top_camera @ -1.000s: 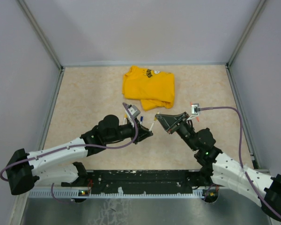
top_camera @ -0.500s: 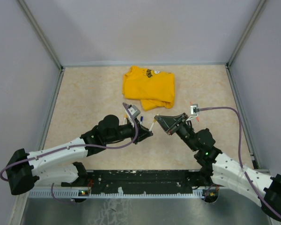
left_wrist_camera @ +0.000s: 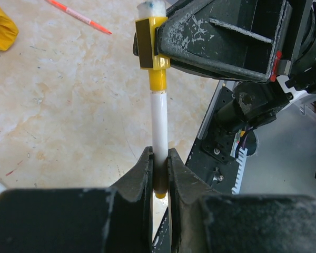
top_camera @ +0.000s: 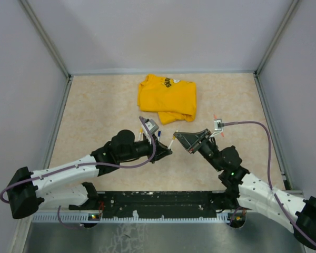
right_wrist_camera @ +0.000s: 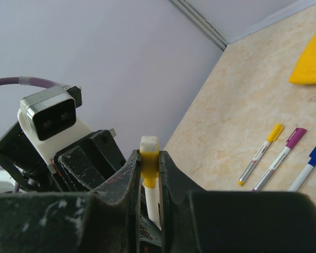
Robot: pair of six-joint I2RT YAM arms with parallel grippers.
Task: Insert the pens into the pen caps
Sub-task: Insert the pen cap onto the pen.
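A white-barrelled pen (left_wrist_camera: 159,121) with a yellow end runs between the two grippers, above the table. My left gripper (left_wrist_camera: 159,153) is shut on its rear end. Its front end sits in a yellow pen cap (left_wrist_camera: 150,45), and my right gripper (right_wrist_camera: 149,155) is shut on that cap (right_wrist_camera: 149,163). In the top view the left gripper (top_camera: 166,149) and right gripper (top_camera: 181,138) face each other at mid-table, with the pen (top_camera: 171,141) bridging them. Three more pens lie capped on the table: yellow (right_wrist_camera: 260,154), magenta (right_wrist_camera: 280,158) and blue (right_wrist_camera: 308,166).
A folded yellow T-shirt (top_camera: 168,97) lies behind the grippers at the back centre. A thin orange-red pen (left_wrist_camera: 79,15) lies on the beige tabletop beyond the right gripper. Grey walls enclose the table on three sides; the black base rail (top_camera: 163,200) runs along the near edge.
The right gripper has shifted very slightly. Both grips and the pen between them look unchanged.
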